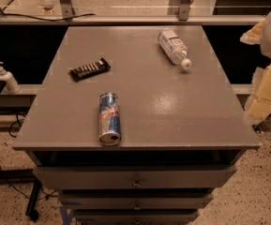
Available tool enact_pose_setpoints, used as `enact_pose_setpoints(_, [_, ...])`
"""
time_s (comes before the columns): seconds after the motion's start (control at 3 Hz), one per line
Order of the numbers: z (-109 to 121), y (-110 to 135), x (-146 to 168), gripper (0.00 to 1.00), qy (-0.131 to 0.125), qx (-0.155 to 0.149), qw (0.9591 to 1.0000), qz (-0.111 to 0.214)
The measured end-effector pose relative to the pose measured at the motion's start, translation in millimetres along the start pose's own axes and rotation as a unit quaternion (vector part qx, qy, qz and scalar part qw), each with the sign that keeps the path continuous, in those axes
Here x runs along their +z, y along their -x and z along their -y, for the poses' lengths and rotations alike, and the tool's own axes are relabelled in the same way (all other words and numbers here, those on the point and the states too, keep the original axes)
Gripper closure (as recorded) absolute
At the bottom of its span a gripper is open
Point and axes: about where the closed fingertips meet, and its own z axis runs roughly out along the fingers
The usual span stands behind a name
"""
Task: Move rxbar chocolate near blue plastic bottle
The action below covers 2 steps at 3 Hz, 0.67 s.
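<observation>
Black rxbar chocolate point(90, 69), end effector point(260, 102) far right

Single camera: high on near side, facing far, tilted down onto cabinet top point(172, 111), fairly close; gripper point(262, 100) at right edge.

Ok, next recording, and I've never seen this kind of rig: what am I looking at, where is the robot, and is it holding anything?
There is one camera view, looking down on a grey drawer cabinet. Where the camera is mounted is not on record. The robot is a wheeled base with one arm. Only blurred pale shapes at the right edge show it. The lower one looks like the gripper, beside the cabinet top and touching nothing on it. Three things lie apart on the top: the rxbar chocolate at the back left, the blue plastic bottle on its side at the back right, and a drink can on its side near the front.
</observation>
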Motion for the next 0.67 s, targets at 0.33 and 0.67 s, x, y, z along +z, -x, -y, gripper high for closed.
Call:
enact_pose_setpoints(0.33, [0.0,0.0,0.0,0.00,0.000,0.000,1.0000,0.000])
enact_pose_setpoints(0.67, [6.7,1.6,-1.3,0.00,-0.002,-0.008,1.0000,0.003])
